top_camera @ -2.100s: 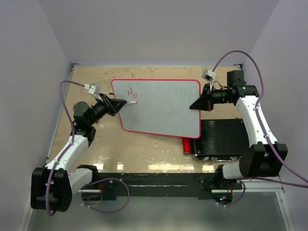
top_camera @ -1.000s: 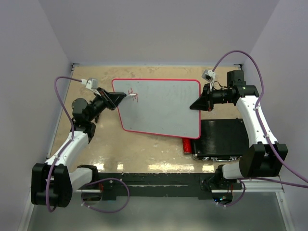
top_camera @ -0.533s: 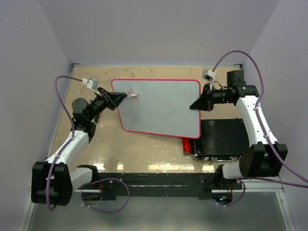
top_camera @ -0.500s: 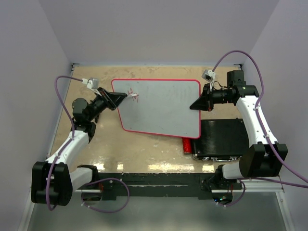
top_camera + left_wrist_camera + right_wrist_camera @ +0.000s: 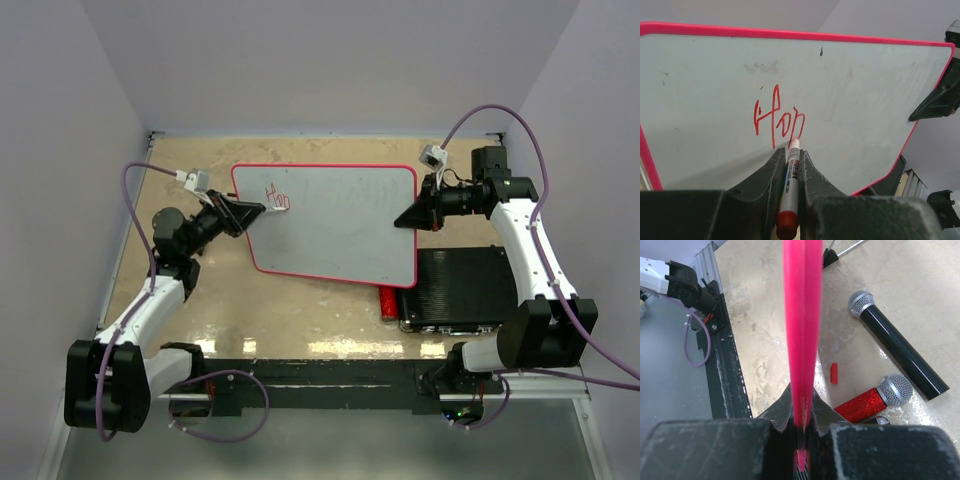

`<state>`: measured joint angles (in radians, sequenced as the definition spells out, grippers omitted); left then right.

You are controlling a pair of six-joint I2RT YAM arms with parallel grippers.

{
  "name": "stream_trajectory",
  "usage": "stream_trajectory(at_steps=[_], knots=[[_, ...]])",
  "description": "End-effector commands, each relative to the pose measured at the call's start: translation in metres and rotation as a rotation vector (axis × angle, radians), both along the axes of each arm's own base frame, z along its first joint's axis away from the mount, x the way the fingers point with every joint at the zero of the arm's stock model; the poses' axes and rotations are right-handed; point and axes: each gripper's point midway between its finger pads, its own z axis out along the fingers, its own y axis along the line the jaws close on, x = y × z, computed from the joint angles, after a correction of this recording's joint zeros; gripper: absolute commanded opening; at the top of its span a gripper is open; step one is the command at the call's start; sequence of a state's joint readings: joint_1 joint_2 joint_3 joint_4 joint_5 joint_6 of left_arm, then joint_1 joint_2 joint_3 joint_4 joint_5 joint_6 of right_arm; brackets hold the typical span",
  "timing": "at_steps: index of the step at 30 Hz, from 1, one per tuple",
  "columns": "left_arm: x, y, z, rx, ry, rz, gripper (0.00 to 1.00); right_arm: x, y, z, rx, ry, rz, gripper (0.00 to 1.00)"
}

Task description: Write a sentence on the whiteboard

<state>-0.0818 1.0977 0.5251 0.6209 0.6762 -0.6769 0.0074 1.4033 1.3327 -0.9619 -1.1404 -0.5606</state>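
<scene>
The whiteboard (image 5: 340, 220), white with a thin red frame, is held tilted above the table. My right gripper (image 5: 408, 217) is shut on the whiteboard's right edge (image 5: 802, 315), which shows edge-on as a pink strip between the jaws. My left gripper (image 5: 258, 212) is shut on a red-capped marker (image 5: 790, 185) whose tip touches the whiteboard (image 5: 850, 100). The sentence (image 5: 777, 120) reads "Hop" in red near the board's upper left corner (image 5: 276, 197).
A black ribbed case (image 5: 460, 288) lies under the board's right corner, with a red glitter microphone (image 5: 388, 302) beside it. The right wrist view shows that red microphone (image 5: 872, 400), a black microphone (image 5: 897, 352) and a small red cap (image 5: 834, 373) on the tan table.
The left gripper with the marker has moved slightly up and right along the board. A new letter has been added, so the writing has grown from "Ho" to "Hop". The right arm has stayed still.
</scene>
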Motion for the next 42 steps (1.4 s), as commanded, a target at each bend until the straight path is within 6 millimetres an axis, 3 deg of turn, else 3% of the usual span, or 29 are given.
stream_trajectory(at_steps=[1,10,19,29,40,42], knots=[[0.006,0.01,0.015,0.042,-0.069,0.075,0.0,-0.001,0.004,0.011,0.005,-0.072,0.029,0.0],[0.007,0.009,0.047,0.009,-0.147,0.074,0.0,-0.001,0.004,0.01,0.004,-0.073,0.029,0.0],[-0.029,0.006,0.078,-0.027,-0.242,0.004,0.0,-0.001,0.004,0.01,0.005,-0.073,0.03,0.0],[-0.044,0.014,0.076,-0.076,-0.213,0.049,0.0,-0.002,0.003,0.011,-0.001,-0.082,0.027,0.0],[-0.038,0.008,0.045,0.011,-0.105,0.096,0.0,-0.001,0.003,0.01,-0.001,-0.079,0.025,0.0],[-0.031,0.015,0.04,0.047,-0.081,0.172,0.0,-0.001,0.003,0.009,-0.001,-0.078,0.025,0.0]])
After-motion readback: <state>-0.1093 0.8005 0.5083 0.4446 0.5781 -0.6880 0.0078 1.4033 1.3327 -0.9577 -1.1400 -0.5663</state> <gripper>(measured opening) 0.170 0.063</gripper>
